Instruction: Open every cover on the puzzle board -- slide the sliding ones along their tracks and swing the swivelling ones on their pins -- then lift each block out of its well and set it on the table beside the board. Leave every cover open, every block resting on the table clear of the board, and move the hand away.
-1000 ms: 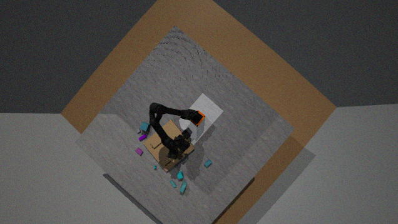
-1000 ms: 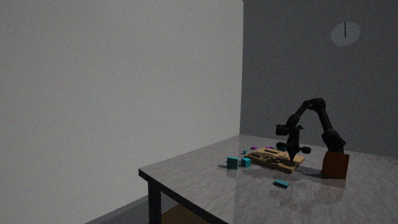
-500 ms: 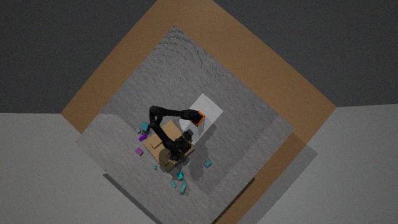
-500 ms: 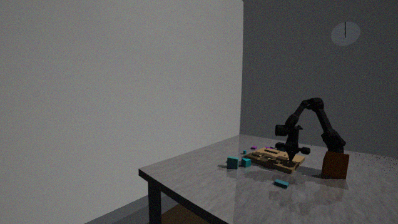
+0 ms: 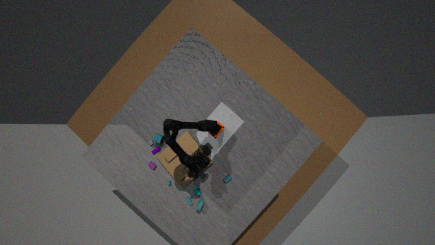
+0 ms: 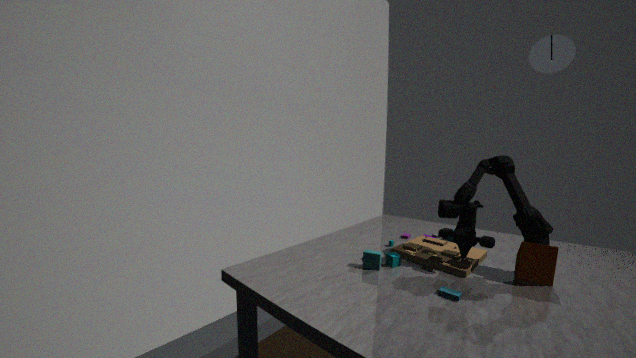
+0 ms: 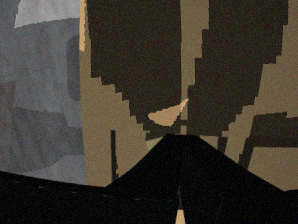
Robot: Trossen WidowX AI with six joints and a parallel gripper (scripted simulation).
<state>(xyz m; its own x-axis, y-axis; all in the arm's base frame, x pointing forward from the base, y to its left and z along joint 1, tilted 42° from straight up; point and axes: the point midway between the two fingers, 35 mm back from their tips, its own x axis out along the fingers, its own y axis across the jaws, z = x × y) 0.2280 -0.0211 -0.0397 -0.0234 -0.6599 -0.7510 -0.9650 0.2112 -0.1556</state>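
The tan puzzle board (image 5: 186,139) (image 6: 477,254) (image 7: 99,120) lies under the arm, much of it in shadow. My gripper (image 6: 464,256) (image 7: 178,140) is shut with nothing visible between its fingers, pointing down, low over the board's near right part in the exterior view. Whether it touches a cover is unclear. Cover positions are hard to tell in the dark. On the table beside the board lie a magenta block (image 5: 152,165) (image 6: 405,236), a purple block (image 5: 156,150), a large teal block (image 5: 158,138) and a separate teal block (image 5: 227,178) (image 6: 449,294).
More teal pieces lie off the board's front side: a tall one (image 5: 200,204) (image 6: 372,260), a chunky one (image 5: 197,191) (image 6: 393,260), a flat one (image 5: 189,201) and a tiny one (image 5: 169,183) (image 6: 391,243). An orange block-like base (image 6: 536,265) stands by the arm's foot.
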